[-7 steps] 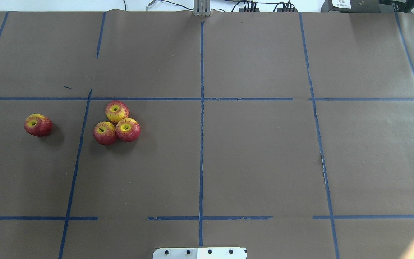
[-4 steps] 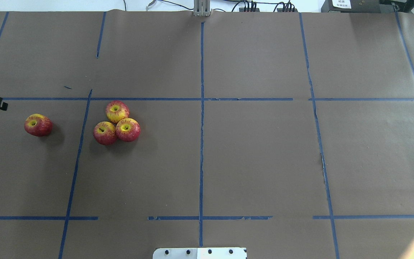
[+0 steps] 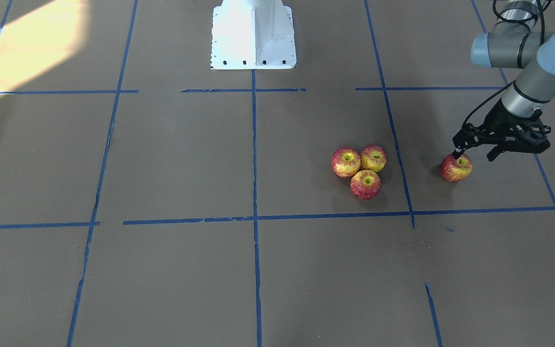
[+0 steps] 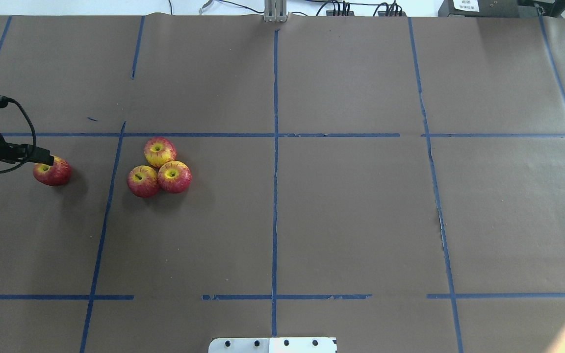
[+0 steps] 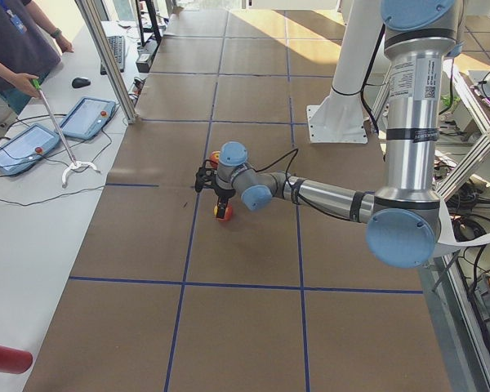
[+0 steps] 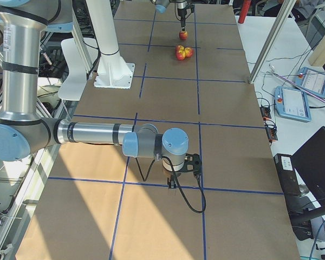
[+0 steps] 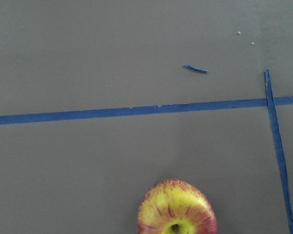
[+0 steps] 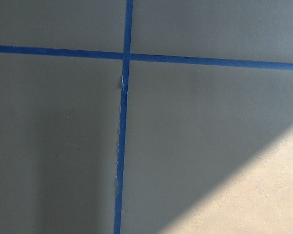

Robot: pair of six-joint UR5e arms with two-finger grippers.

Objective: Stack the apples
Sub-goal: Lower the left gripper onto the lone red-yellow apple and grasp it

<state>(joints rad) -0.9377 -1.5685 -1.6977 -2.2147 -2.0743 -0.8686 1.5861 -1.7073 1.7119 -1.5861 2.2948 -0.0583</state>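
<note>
With the left gripper point(image 3: 473, 155) spread open, off-centre above the lone apple point(image 3: 456, 167), which sits on the table point(image 3: 306, 270) apart from the three clustered apples point(image 3: 364, 176), it should centre its jaws around the fruit before descending and closing.

The surface point(image 4: 361, 220) is covered with brown paper. It is cut into big squares by lines of blue tape point(image 4: 275, 196). One corner is lit by a patch of bright sunlight point(image 3: 22, 43).

A white table point(image 5: 33, 229) is placed just beside the surface. Two blue tablets point(image 5: 87, 117) are laid on it, and a keyboard point(image 5: 118, 49) and a mouse point(image 5: 82, 82) are kept near them. A metal post point(image 5: 124, 98) is fixed at the edge. Black cables point(image 4: 341, 7) are seen past the far end.
</note>
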